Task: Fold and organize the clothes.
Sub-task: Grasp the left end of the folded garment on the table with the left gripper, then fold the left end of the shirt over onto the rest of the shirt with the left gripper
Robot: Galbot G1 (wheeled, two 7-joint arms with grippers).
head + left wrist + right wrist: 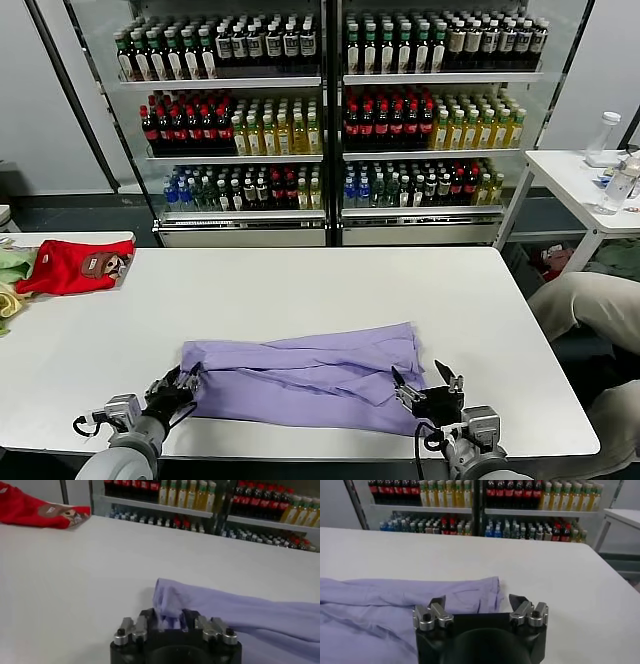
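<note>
Left claw (172, 385) is closing on the lavender T-shirt (310, 375) at its left end; shirt's long axis runs crosswise along the counter (300, 290), my right claw (428, 390) spread wide beside the other end.

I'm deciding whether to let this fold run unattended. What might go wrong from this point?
The left gripper is still closing on only a small bunch of the lavender T-shirt at its corner, so the cloth may slip out when pulled. The right gripper is open and holds nothing, so a lift now would likely be lopsided. The shirt already lies wrinkled and twisted, so the fold may come out uneven.
</note>
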